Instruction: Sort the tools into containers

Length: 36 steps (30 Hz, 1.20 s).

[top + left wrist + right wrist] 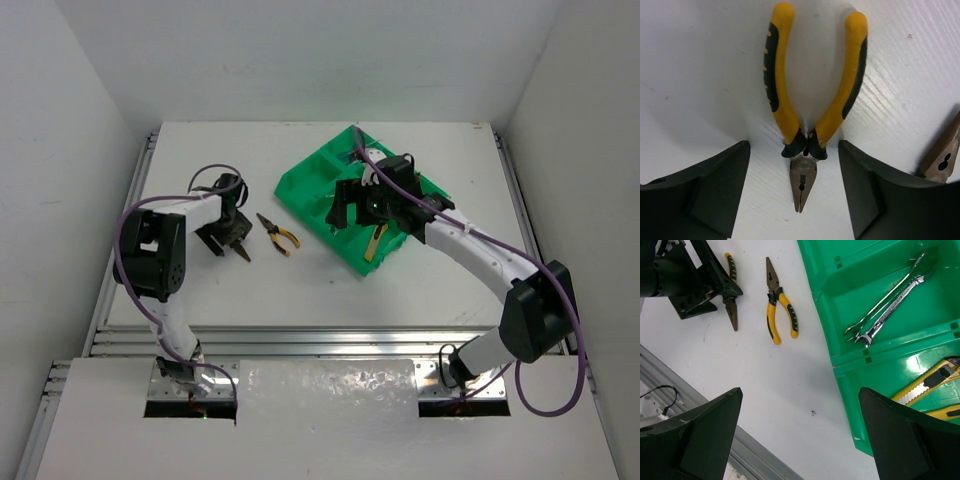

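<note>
A pair of yellow-and-black-handled pliers point(805, 125) lies flat on the white table, nose toward the wrist camera. My left gripper point(794, 167) is open and low over it, one finger on each side of the pivot, not touching it. A second yellow-handled pair point(278, 234) lies just to the right; it also shows in the right wrist view point(777, 305). My right gripper point(800, 405) is open and empty above the left part of the green tray point(826, 315). In the tray lie two metal wrenches point(890, 300) and a yellow utility knife point(927, 385).
The green tray point(300, 185) stands angled at centre right, with my right arm reaching over it. A metal rail point(300, 340) runs along the table's near edge. White walls close in the left, back and right sides.
</note>
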Each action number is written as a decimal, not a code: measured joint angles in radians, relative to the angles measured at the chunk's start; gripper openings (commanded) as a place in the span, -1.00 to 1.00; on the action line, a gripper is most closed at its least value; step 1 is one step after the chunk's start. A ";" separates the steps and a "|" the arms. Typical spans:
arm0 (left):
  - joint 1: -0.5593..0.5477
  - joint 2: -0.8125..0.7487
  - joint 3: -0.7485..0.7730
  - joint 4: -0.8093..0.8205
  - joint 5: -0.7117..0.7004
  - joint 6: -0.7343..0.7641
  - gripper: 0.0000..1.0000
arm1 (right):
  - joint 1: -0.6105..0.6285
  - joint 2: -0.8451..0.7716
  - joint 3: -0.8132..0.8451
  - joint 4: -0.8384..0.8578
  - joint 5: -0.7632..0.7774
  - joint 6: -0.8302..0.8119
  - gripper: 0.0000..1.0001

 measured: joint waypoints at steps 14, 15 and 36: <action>-0.022 -0.021 -0.037 0.075 0.030 0.049 -1.00 | -0.001 0.005 -0.063 0.124 -0.258 0.020 0.98; -0.022 -0.036 -0.056 0.096 0.036 0.057 -1.00 | -0.001 0.011 -0.067 0.152 -0.304 0.032 0.98; -0.170 -0.592 -0.629 0.690 0.407 0.187 -1.00 | 0.170 0.451 0.119 0.312 -0.187 0.480 0.89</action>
